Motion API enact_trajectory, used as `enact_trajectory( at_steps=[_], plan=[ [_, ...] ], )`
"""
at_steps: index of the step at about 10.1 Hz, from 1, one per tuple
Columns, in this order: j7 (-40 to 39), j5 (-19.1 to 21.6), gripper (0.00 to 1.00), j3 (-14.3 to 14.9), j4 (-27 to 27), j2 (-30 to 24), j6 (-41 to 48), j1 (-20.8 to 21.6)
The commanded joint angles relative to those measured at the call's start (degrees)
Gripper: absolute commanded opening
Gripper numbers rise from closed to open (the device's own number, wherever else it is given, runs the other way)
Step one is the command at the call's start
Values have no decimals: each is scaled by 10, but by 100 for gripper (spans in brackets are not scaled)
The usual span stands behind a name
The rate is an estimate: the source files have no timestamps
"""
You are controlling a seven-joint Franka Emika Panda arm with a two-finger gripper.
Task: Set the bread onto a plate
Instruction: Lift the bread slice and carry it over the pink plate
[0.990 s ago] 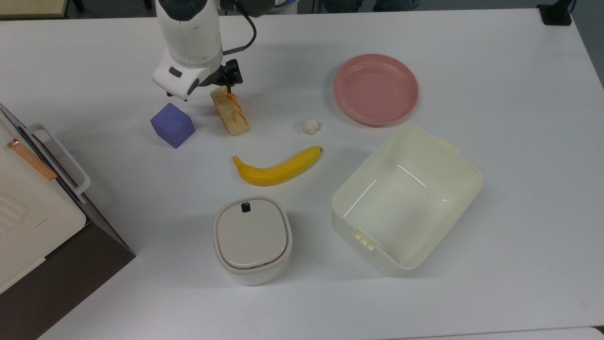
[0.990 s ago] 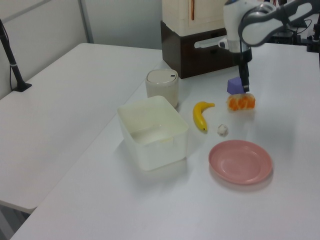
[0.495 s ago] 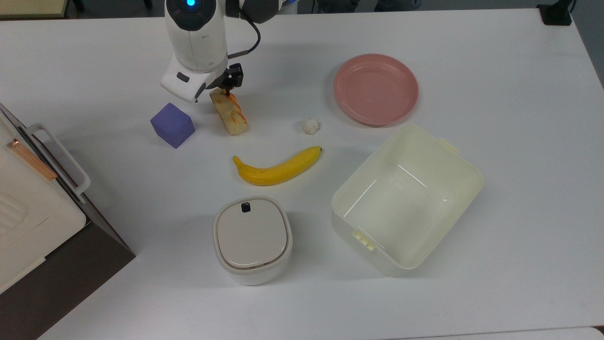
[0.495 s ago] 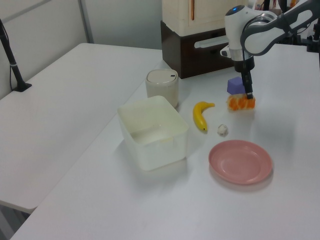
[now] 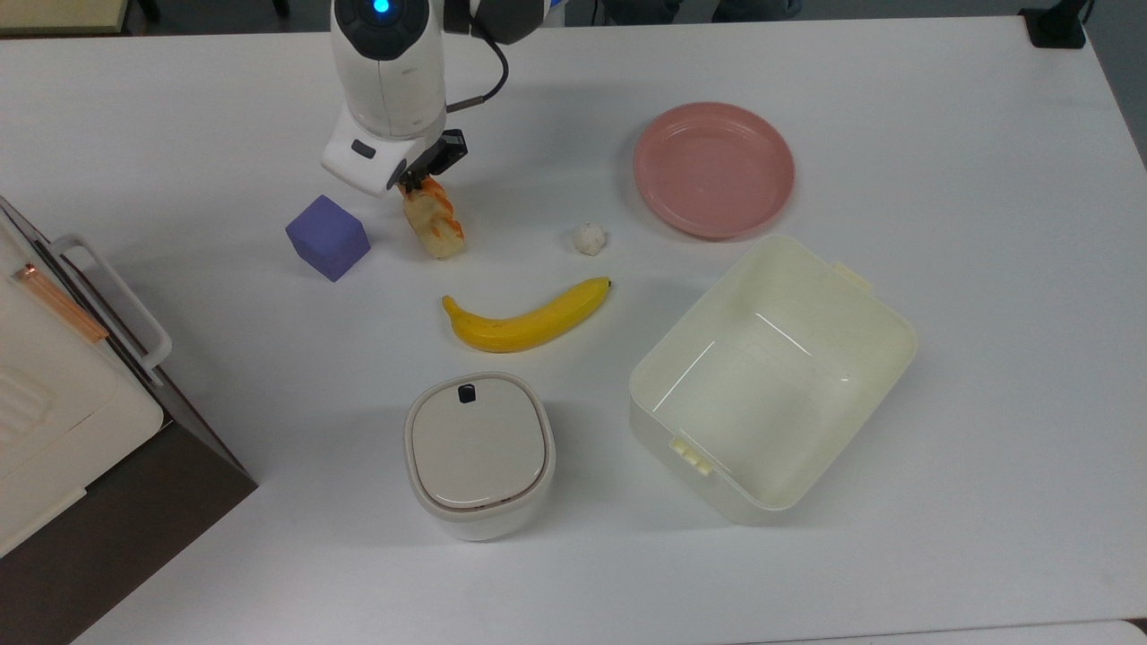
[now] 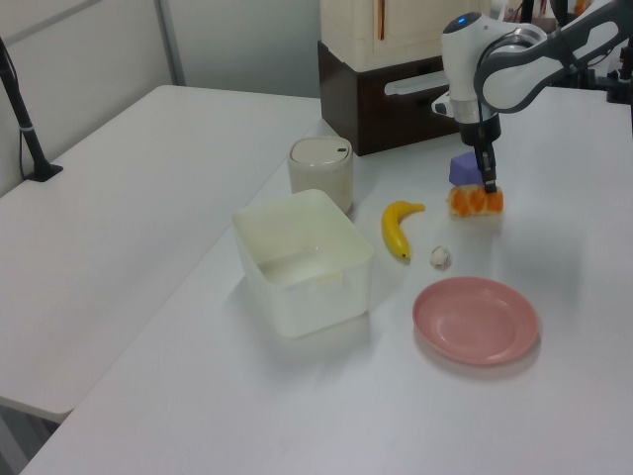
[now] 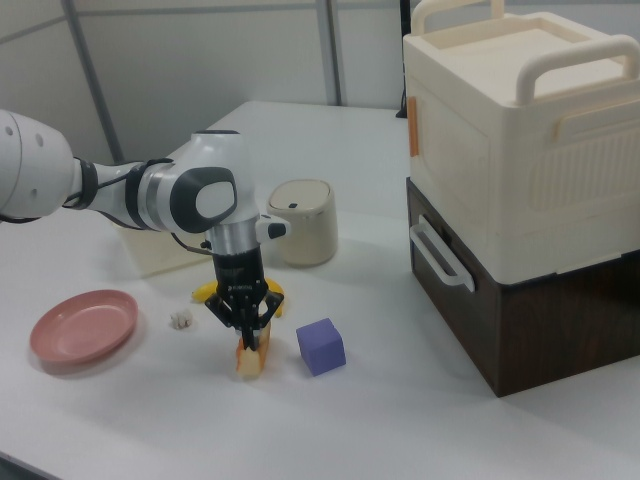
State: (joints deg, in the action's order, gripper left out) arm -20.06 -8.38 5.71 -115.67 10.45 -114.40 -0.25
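Here, going left to right in the top view, the white desk (image 5: 941, 134) carries one of each thing: a cream case on a dark base (image 5: 54, 403) at the desk's left edge, a purple cube (image 5: 328, 236), the bread (image 5: 433, 224), a yellow banana (image 5: 529, 318), a lidded round-cornered container (image 5: 478, 454), a tiny white lumpy ball (image 5: 589, 238), the pink plate (image 5: 713, 167) and an open cream tub (image 5: 771, 376). The claw (image 5: 419, 184) points down over the bread's far end, its fingers pinching that end. The bread lies beside the cube toward the desk's far edge, its near end resting on the desk. The plate sits well apart to the top view's right, near the far edge, holding nothing. Bare desk runs between bread and plate, with only the white ball just off that line. The desk's right edge and near edge have wide open room. In the left view a second white table (image 6: 89, 247) stands alongside, before a grey wall
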Motion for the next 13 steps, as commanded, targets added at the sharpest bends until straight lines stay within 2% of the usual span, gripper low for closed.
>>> enact_trajectory(
  at_steps=[1,3,6,10,12,13],
  plan=[
    [3,-7,0,4,24,-37,54,11],
    [3,7,0,3,40,-66,107,33],
    [18,91,0,3,40,-85,150,101],
    [49,162,0,2,40,-89,180,170],
    [105,188,0,3,40,-83,178,239],
    [122,196,0,3,39,-81,178,260]
  ],
)
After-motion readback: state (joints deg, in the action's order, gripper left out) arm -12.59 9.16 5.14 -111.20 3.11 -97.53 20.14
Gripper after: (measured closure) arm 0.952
